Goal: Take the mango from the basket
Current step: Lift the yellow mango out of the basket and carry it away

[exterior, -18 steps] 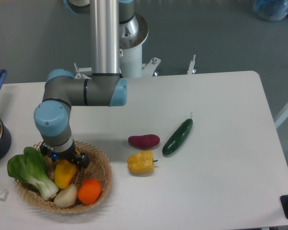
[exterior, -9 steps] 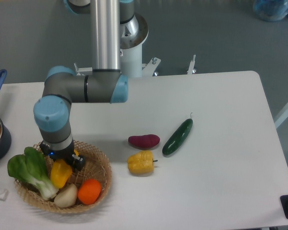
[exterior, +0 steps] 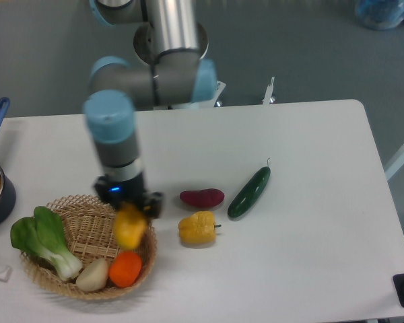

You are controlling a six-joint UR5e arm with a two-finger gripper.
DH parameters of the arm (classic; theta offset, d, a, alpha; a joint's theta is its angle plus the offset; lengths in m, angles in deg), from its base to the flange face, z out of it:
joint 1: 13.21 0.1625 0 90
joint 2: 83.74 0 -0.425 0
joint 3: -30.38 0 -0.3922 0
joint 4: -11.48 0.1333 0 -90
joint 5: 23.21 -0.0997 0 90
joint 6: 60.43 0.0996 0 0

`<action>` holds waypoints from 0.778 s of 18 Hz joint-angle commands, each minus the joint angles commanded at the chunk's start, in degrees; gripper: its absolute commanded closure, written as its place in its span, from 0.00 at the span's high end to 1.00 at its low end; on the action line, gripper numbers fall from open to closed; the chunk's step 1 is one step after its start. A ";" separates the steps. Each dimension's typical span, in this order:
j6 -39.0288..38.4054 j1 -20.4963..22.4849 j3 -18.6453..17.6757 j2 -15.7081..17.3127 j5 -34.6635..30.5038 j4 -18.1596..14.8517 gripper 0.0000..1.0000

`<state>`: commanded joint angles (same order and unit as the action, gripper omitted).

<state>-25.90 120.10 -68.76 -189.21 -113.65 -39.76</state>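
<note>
The mango (exterior: pixel 130 227) is being gripped by the gripper (exterior: pixel 129 212), its fingers closed on it, above the right rim of the basket (exterior: pixel 87 235). An orange fruit (exterior: pixel 124 268), a white bulb (exterior: pixel 92 275) and a bok choy (exterior: pixel 44 240) are being held inside the basket.

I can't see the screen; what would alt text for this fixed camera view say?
A robot arm's pincer holds a yellow mango lifted above the right side of a wicker basket containing bok choy, an onion and an orange fruit. A purple sweet potato, yellow pepper and cucumber lie on the white table.
</note>
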 joint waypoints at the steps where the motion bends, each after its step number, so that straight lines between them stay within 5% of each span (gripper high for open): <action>1: 1.76 2.46 -0.35 0.53 -0.09 0.00 0.07; 7: 21.26 17.75 -1.50 1.67 0.52 -0.97 0.07; 14: 42.37 28.58 0.96 -1.40 1.66 -0.97 0.07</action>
<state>16.47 148.67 -67.80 -190.60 -111.99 -40.72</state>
